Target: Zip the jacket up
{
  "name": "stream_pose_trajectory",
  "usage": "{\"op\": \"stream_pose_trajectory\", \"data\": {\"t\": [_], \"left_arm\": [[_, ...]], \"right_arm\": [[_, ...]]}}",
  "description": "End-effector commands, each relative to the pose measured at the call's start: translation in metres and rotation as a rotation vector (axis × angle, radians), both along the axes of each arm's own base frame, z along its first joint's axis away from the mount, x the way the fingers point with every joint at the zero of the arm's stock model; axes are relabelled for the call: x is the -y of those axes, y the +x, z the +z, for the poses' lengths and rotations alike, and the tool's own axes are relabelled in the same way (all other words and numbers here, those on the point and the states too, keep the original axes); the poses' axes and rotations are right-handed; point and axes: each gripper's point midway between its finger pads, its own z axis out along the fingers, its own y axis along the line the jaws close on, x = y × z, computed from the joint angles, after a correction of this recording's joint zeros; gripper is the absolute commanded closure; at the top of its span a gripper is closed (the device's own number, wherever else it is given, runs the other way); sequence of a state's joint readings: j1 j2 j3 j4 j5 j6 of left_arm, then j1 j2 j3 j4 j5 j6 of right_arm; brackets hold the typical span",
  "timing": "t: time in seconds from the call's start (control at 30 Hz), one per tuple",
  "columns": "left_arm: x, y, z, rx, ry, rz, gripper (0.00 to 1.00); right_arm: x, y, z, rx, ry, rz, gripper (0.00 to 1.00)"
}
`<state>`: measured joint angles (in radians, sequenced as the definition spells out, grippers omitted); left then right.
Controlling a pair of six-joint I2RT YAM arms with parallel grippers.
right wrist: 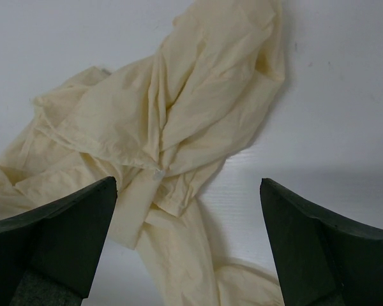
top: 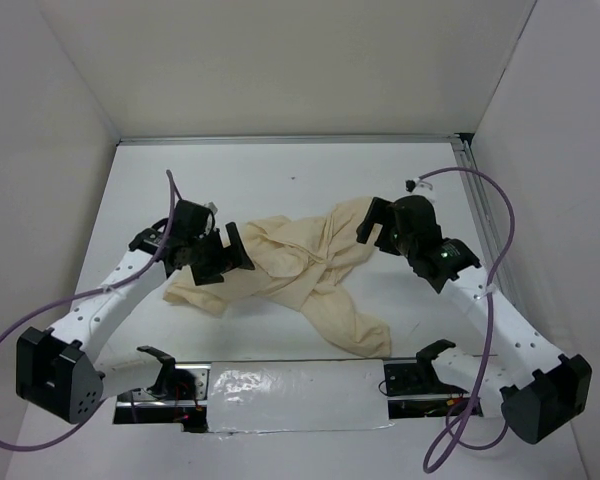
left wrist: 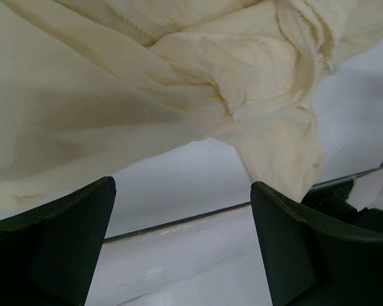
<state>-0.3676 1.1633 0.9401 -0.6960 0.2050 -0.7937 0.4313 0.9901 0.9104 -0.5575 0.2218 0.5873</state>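
Plainly crumpled, the jacket (top: 300,275) lies in a pale cream heap on the white table (top: 280,180), about midway across it. One long sleeve trails out of the heap toward the arm bases and ends just short of a shiny foil strip (top: 290,385) along the near edge.

Beyond the jacket, bare tabletop runs to a thin metal rail (top: 290,139) at the far edge, the widest free stretch in view. Narrower bare bands lie to either side of the jacket, each closed off by a plain white wall (top: 40,150). Purple cables (top: 500,215) loop off both arms, outside the jacket.

The left gripper (top: 225,255) sits at the jacket's left edge. In the left wrist view its jaws stand wide apart with only bare table between them, and folds of the jacket (left wrist: 147,83) hang just past the left gripper's (left wrist: 182,236) fingertips.

The right gripper (top: 375,222) sits at the jacket's far right corner, over the bunched cloth there. In the right wrist view the right gripper (right wrist: 188,242) is likewise spread wide with nothing clamped, while the jacket (right wrist: 179,108) lies twisted below it. The fingers do not touch the cloth.
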Motion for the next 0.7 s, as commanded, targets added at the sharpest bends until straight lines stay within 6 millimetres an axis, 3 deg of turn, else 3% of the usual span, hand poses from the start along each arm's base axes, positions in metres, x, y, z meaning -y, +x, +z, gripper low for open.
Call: {"op": "stream_pose_trajectory", "data": {"t": [0.0,0.2,0.27,0.33,0.37,0.4,0.43,0.47,0.57,0.63,0.67], "left_arm": [[-0.007,0.007,-0.015,-0.053,0.041,0.093,0.01],[-0.003,0.033,-0.033,-0.089,0.078,0.128,0.01],[0.001,0.041,-0.042,-0.107,0.084,0.121,0.01],[0.005,0.05,-0.045,-0.109,0.082,0.106,0.01],[0.008,0.052,-0.055,-0.14,0.082,0.09,0.22],[0.009,0.055,-0.059,-0.146,0.085,0.082,0.42],[0.012,0.061,-0.064,-0.158,0.093,0.074,0.6],[0.011,0.063,-0.065,-0.164,0.099,0.072,1.0],[0.012,0.071,-0.056,-0.132,0.104,0.061,1.0],[0.01,0.075,-0.038,-0.067,0.097,0.07,1.0],[0.009,0.077,-0.029,-0.033,0.092,0.069,1.0]], "right_arm": [[-0.023,0.02,0.009,0.09,0.021,0.081,0.0],[-0.027,0.051,-0.028,0.004,-0.047,0.031,0.0],[-0.031,0.062,-0.03,-0.002,-0.051,0.024,0.0],[-0.032,0.072,-0.049,-0.05,-0.078,0.012,0.0],[-0.033,0.08,-0.05,-0.05,-0.079,0.005,0.0],[-0.035,0.085,-0.067,-0.097,-0.096,0.005,0.0],[-0.037,0.09,-0.072,-0.104,-0.094,0.004,0.01],[-0.042,0.096,-0.085,-0.132,-0.094,0.016,0.01],[-0.05,0.115,-0.11,-0.173,-0.09,0.015,0.11],[-0.051,0.126,-0.118,-0.2,-0.071,-0.013,0.35],[-0.05,0.138,-0.121,-0.207,-0.057,-0.035,0.6]]}}
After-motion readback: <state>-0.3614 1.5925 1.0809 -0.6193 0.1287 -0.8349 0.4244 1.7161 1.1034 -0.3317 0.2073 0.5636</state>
